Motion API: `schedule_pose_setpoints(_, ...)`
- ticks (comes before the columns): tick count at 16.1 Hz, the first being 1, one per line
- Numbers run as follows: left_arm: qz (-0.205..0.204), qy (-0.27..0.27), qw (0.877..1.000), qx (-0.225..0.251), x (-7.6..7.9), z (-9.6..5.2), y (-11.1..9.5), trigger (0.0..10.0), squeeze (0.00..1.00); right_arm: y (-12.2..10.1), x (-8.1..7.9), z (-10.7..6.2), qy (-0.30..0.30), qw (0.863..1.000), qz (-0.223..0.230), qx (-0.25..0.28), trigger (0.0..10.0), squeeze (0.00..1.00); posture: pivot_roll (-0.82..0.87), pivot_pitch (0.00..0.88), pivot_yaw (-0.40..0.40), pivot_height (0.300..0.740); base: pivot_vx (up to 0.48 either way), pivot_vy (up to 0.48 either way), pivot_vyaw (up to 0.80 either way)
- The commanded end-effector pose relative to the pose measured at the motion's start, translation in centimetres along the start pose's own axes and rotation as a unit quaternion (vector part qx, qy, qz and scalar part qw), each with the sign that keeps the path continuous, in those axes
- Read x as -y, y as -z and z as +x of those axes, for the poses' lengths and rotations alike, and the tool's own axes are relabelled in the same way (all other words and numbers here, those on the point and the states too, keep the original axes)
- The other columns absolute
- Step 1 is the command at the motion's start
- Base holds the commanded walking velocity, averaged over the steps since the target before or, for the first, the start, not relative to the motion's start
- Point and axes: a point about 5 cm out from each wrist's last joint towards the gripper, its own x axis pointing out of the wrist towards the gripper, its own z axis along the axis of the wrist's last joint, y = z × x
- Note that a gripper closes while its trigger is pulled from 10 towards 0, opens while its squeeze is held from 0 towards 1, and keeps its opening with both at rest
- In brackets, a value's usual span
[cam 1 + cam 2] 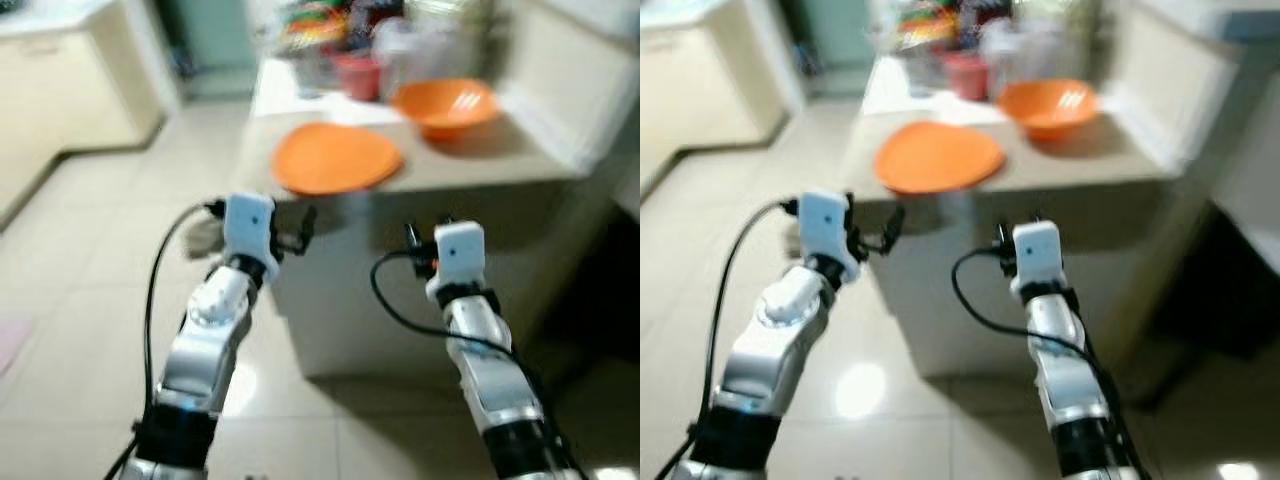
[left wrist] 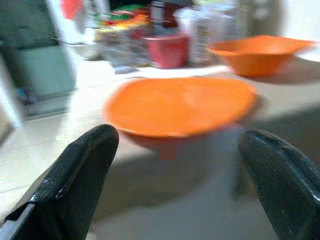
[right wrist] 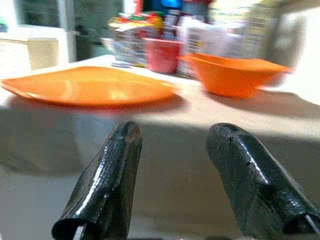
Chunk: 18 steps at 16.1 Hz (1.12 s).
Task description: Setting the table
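Note:
An orange plate lies at the near edge of a beige table, its rim slightly over the edge. An orange bowl sits behind it to the right, and a red cup stands farther back. My left gripper is raised just in front of the plate; in the left wrist view its fingers stand wide open with nothing between them. My right gripper is held before the table's near edge, higher than the tabletop, on the bowl's side, and is also open and empty.
Bottles and colourful packages crowd the back of the table. Pale cabinets run along the left, and a white counter stands on the right. Glossy tiled floor spreads to the left of the table. The views are blurred.

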Motion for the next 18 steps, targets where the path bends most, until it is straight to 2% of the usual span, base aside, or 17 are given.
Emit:
schedule_pose_setpoints(1, 0.002, -0.019, 1.000, -0.006, -1.3, -0.3, 0.3, 10.0, 0.00, -1.4, -0.8, 0.6, -0.009, 1.000, 0.002, 0.023, 10.0, 0.00, -0.13, 0.000, 0.079, 0.740, 0.000, 0.000, 0.00)
schedule_pose_setpoints(4, 0.004, -0.020, 1.000, -0.003, -1.5, -0.3, 0.2, 10.0, 0.00, -2.2, -0.8, 1.4, -0.002, 0.999, 0.028, 0.025, 10.0, 0.00, -0.12, 0.000, 0.086, 0.740, 0.000, 0.000, 0.00)
schedule_pose_setpoints(7, 0.010, -0.022, 1.000, -0.004, -1.8, -0.2, 0.0, 10.0, 0.00, -2.7, -0.4, 3.1, 0.008, 0.999, 0.042, 0.017, 10.0, 0.00, -0.11, 0.000, 0.089, 0.740, 0.000, 0.000, 0.00)
schedule_pose_setpoints(9, 0.010, -0.024, 1.000, -0.004, -1.9, -0.1, 0.0, 10.0, 0.00, -3.1, -0.4, 3.7, 0.012, 0.999, 0.040, 0.020, 10.0, 0.00, -0.11, 0.000, 0.090, 0.740, 0.000, 0.000, 0.00)
schedule_pose_setpoints(13, 0.007, -0.029, 1.000, -0.007, -2.0, -0.1, 0.1, 10.0, 0.00, -2.9, -0.7, 3.4, 0.011, 0.999, 0.039, 0.019, 10.0, 0.00, -0.11, 0.000, 0.088, 0.740, 0.000, 0.000, 0.00)
schedule_pose_setpoints(15, 0.019, -0.033, 0.999, -0.015, -1.7, -0.1, 0.4, 10.0, 0.00, -2.8, -1.0, 3.2, 0.003, 0.999, 0.039, 0.017, 10.0, 0.00, -0.11, 0.000, 0.086, 0.740, 0.000, 0.000, 0.00)
schedule_pose_setpoints(18, 0.016, -0.034, 0.999, -0.009, -1.5, -0.1, 0.2, 10.0, 0.00, -2.5, -1.4, 2.8, -0.007, 0.999, 0.036, 0.015, 10.0, 0.00, -0.11, 0.000, 0.086, 0.740, 0.000, -0.393, 0.00)
